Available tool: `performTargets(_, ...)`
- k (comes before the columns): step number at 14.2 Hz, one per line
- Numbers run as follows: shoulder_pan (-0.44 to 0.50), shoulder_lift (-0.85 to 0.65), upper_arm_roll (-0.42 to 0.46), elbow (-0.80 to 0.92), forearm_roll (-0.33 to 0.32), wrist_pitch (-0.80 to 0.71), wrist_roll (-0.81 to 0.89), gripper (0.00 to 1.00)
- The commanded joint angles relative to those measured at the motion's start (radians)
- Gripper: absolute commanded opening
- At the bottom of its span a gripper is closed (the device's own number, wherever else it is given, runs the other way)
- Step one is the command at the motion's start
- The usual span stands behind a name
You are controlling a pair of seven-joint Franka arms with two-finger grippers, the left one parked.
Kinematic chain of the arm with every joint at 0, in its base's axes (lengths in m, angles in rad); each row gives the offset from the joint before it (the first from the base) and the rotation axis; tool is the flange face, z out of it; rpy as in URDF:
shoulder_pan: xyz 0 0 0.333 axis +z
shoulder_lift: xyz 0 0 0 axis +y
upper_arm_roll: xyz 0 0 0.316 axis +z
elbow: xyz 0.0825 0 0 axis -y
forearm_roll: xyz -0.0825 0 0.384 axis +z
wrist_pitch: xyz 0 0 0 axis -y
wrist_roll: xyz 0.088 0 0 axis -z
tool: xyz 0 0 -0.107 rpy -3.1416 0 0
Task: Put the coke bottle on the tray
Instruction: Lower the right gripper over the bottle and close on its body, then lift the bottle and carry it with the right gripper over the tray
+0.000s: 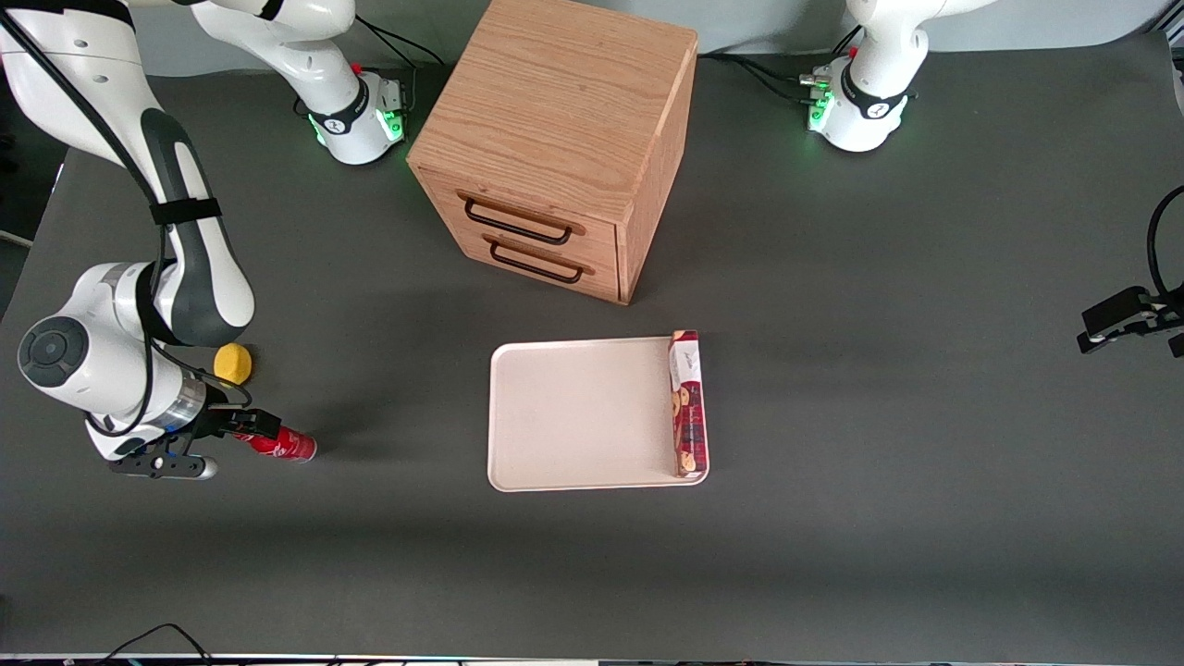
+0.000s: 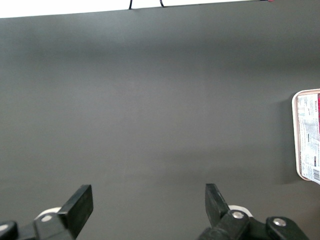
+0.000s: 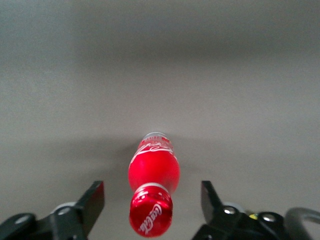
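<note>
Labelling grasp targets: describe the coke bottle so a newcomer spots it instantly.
Start at the wooden drawer cabinet, then look toward the working arm's end of the table. There the small glossy red coke bottle stands upright between the open gripper fingers; the neighbouring lemon is yellow.

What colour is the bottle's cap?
Red with white lettering, like the bottle; clearest in the right wrist view.

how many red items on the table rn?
2. The coke bottle stands on the table between the open gripper fingers, nearer the front camera than the lemon. The cookie box lies on the tray.
</note>
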Motion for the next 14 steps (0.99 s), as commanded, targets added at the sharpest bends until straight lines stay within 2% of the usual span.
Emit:
performTargets(1, 0.012, 0.002, -0.010, 0.002, 0.006, 0.009, 0.014, 0.00)
performTargets(6, 0.017, -0.019, -0.006, 0.027, 0.002, -0.047, 0.008, 0.00)
performTargets(10, 0.019, -0.033, 0.012, 0.247, 0.009, -0.349, 0.012, 0.00)
performTargets(14, 0.060, -0.024, 0.107, 0.451, 0.009, -0.576, 0.119, 0.00)
